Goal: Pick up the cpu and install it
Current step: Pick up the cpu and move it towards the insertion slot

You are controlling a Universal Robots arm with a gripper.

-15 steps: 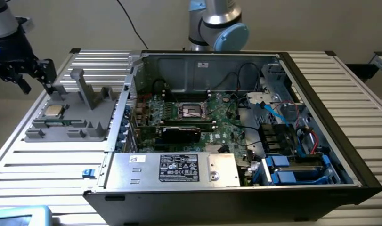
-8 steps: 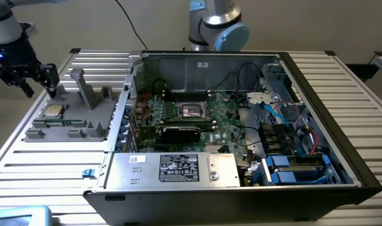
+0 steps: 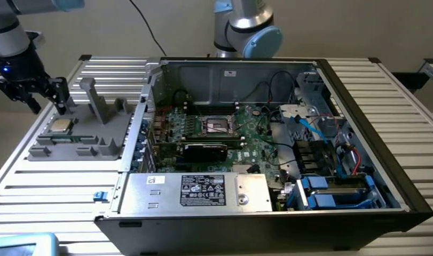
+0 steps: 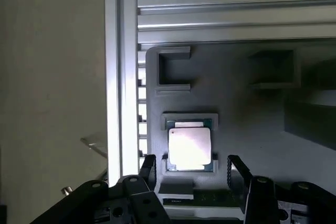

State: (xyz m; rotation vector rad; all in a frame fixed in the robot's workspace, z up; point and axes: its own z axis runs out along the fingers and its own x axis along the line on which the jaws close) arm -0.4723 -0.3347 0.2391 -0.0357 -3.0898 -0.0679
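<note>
**CPU Not Yet Lifted**

The open computer case (image 3: pixel 387 160) shows its motherboard socket (image 3: pixel 218 125). Its side wall rises between the socket and the grey holder tray (image 3: pixel 102 141) on the exterior view's left. The cpu (image 3: pixel 61 126) lies seated in that tray. The gripper (image 4: pixel 191 165) hovers over it, jaws spread, grasping nothing. Pick-up and install both appear undone.

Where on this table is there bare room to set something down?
Bare table slats on the exterior view's right of the computer case, and toward the camera from the grey tray. Crowded: inside the case, and the tray holding the cpu.
</note>
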